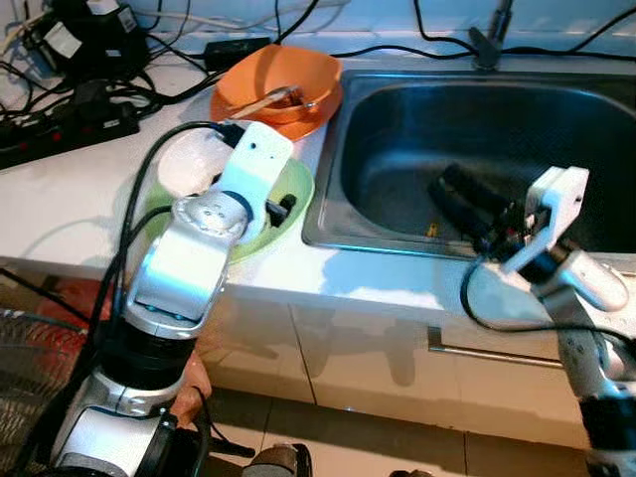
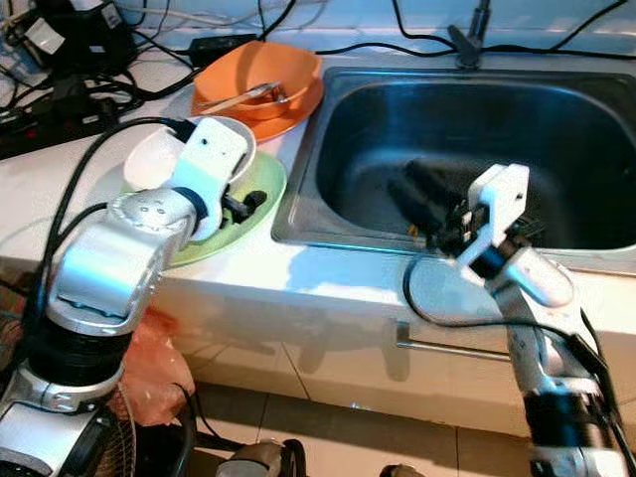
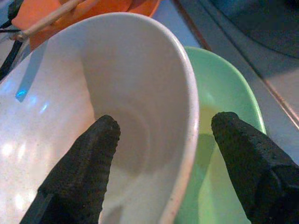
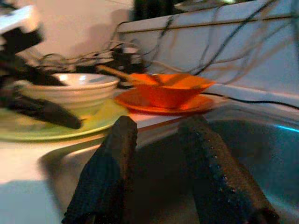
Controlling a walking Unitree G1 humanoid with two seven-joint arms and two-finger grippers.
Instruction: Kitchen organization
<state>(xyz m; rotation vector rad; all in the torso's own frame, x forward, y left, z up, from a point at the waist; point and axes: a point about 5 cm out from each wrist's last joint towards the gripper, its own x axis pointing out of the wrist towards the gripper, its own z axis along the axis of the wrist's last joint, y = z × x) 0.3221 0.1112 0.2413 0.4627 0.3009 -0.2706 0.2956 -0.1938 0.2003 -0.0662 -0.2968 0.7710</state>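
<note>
A white bowl [image 1: 189,164] sits on a pale green plate [image 1: 291,202] on the white counter, left of the steel sink [image 1: 397,149]. My left gripper [image 3: 166,122] is open and straddles the bowl's rim [image 3: 187,107]. One finger [image 3: 79,172] is inside the bowl, the other [image 3: 252,172] outside over the green plate [image 3: 219,88]. Behind them an orange bowl [image 1: 278,79] with a wooden utensil rests on an orange plate. My right gripper [image 1: 447,189] hangs open over the sink basin, with nothing between its fingers [image 4: 112,168].
A power strip [image 1: 70,129] and tangled black cables lie at the counter's back left. The faucet base [image 1: 487,45] stands behind the sink. A cabinet handle [image 1: 487,353] runs below the counter edge. A small scrap [image 1: 430,231] lies in the basin.
</note>
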